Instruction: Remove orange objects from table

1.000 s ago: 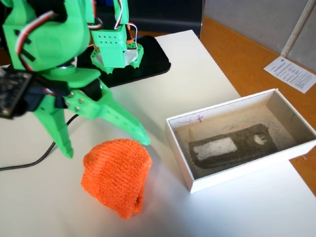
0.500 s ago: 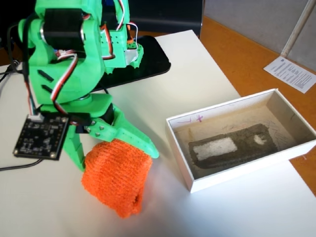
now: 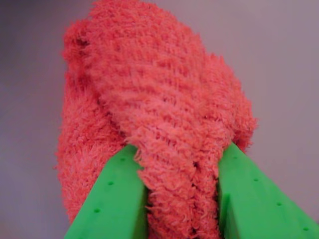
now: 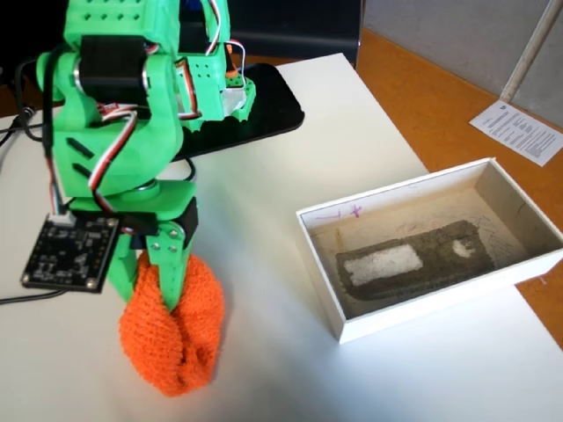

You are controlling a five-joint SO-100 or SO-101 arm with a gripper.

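Plainly, in the wrist view the risk is a slipping hold. The tool (image 3: 182,191) has its two green jaws closed narrowly on a bunched fold of the orange cloth (image 3: 154,114), and only that fold sits between them; the bulk of the cloth billows past the tips, filling the middle and upper left of the frame. Loose, fuzzy knit like this would likely compress and creep, so a quick swing or a slight easing of the jaws could let the fold slide out. Most of the cloth's weight seems to hang off the pinch rather than in it, which would pull the same way.

In the fixed view the cloth (image 4: 176,338) sits at the lower left of the frame, a rounded bundle directly under the tool (image 4: 169,303), whose fingers come down into its top from above. Whether the bundle rests on the white bench (image 4: 352,114) or hangs just clear of it I cannot tell. The open box (image 4: 422,303) lies well apart, at the right of the frame, and I judge it the likely drop place. A low carry could drag the trailing cloth across the bench or snag it on the box's near wall, tugging it from the jaws. A drop short of the box would leave it on the bench.
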